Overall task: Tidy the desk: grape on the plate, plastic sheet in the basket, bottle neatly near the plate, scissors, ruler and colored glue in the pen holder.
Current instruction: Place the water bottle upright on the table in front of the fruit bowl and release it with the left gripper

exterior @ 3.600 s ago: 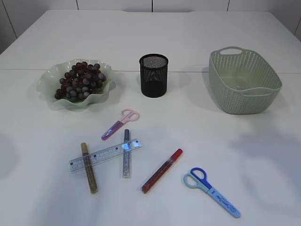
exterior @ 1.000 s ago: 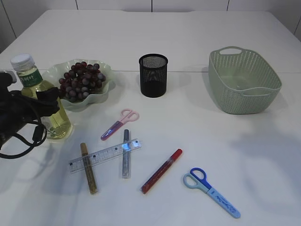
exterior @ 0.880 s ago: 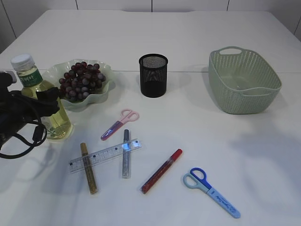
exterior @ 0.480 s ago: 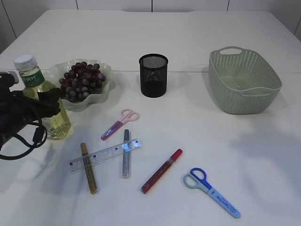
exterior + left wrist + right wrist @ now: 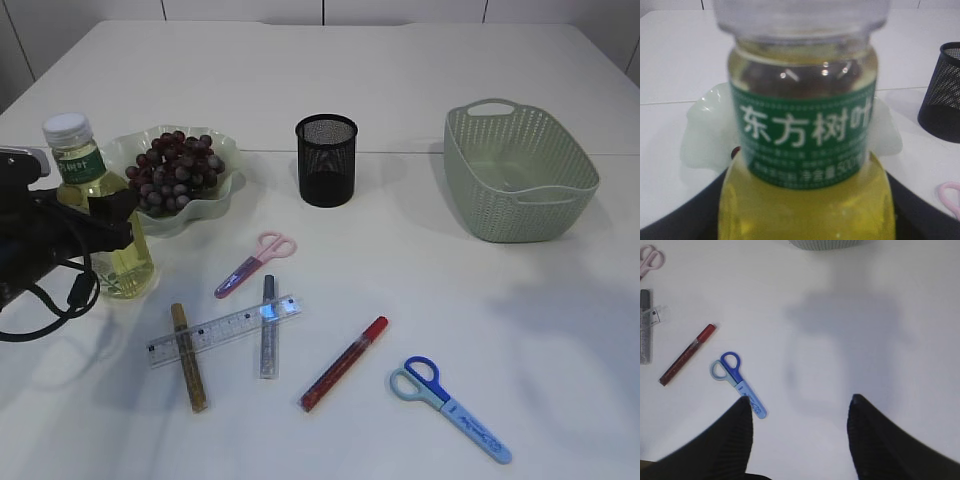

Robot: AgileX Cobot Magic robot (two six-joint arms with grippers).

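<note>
Right, my left end effector (image 5: 100, 225) is clamped on the bottle (image 5: 100, 215), upright beside the plate (image 5: 215, 205). I'd seat it flat on the worktop (image 5: 400, 260) before releasing. Right end effector (image 5: 800, 412) hangs spread, empty.

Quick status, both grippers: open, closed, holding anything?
Left gripper: closed on the bottle, beside the plate.
Right gripper: open, empty, above the table.

left black matte robot arm (image 5: 40, 250): bulky dark housing at 9 o'clock of exterior view, silvery-grey block on top | black looped cable (image 5: 62, 300): 2 glossy strands curling below housing | right gripper's black ribbed fingers (image 5: 727, 437): 2 broad matte pads, fine horizontal ridges, rounded tips, at 6 o'clock of right wrist view
</note>
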